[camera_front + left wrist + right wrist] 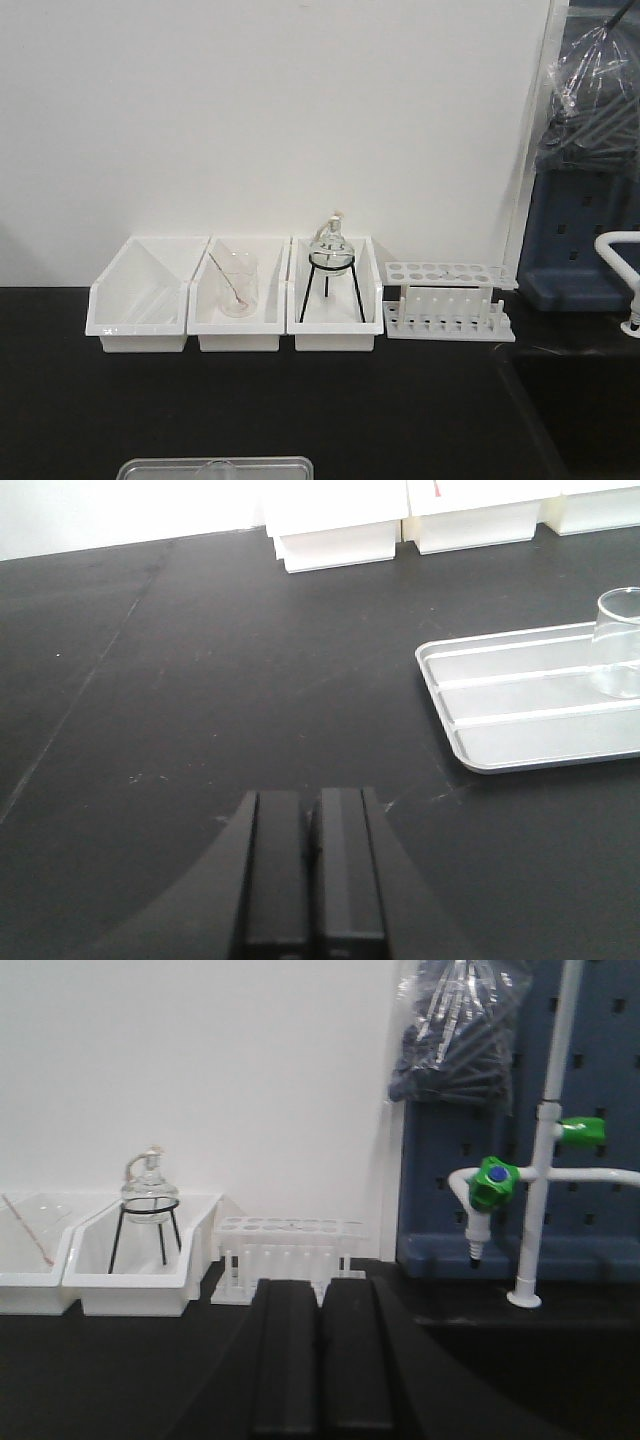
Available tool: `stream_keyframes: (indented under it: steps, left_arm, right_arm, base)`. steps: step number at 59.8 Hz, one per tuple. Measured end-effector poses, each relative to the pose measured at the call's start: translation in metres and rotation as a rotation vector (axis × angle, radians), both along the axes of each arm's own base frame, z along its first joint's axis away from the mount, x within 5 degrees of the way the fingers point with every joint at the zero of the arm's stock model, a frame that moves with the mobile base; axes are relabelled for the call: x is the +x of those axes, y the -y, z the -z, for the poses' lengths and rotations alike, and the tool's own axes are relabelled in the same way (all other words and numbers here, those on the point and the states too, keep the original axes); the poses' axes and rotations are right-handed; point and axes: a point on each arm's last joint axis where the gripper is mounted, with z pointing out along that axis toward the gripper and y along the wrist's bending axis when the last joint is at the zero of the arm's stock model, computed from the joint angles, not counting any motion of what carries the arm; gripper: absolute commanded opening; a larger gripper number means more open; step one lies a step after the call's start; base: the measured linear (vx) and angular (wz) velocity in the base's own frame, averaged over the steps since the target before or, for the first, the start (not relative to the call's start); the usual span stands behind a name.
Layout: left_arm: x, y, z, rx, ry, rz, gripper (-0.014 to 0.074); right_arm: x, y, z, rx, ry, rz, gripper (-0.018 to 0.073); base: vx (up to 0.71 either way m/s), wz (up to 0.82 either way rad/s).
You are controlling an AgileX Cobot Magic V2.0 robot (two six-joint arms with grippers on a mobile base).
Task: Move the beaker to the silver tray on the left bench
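Beaker point(620, 642): clear glass cylinder, upright on ribbed dull-metal silver tray point(520, 715) | tray: shallow, rounded corners, flat on matte black left bench point(250, 680) | left gripper point(312, 865): black flat fingers pressed together, holding nothing, apart from tray | right gripper point(320, 1360): fingers likewise pressed together | white plastic bins point(235, 300) along wall.

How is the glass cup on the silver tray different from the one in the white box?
The beaker stands on the silver tray; the beaker with a rod sits inside a white bin. The beaker on the tray looks empty, while the other holds a thin leaning rod. Both are clear glass and upright.
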Motion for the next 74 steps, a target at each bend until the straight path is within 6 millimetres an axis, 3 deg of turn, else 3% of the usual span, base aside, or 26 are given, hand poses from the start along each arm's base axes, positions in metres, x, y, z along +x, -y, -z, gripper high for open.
stream_keyframes:
  steps: [9, 15, 74]
  left_arm:
    - [0.0, 0.0, 0.0, 0.0, 0.001, 0.0, 0.0001]
    - [0.0, 0.0, 0.0, 0.0, 0.0, 0.0, 0.0001]
    - [0.0, 0.0, 0.0, 0.0, 0.0, 0.0, 0.0001]
  right_arm:
    - [-0.002, 0.002, 0.049, 0.025, -0.047, 0.045, -0.0015]
    - [-0.001, 0.003, 0.062, 0.022, -0.089, 0.048, -0.0014]
    - [-0.001, 0.002, 0.062, -0.002, -0.078, 0.049, -0.0014]
  base:
    - [0.0, 0.0]
    - [0.0, 0.01]
    - [0.0, 0.0]
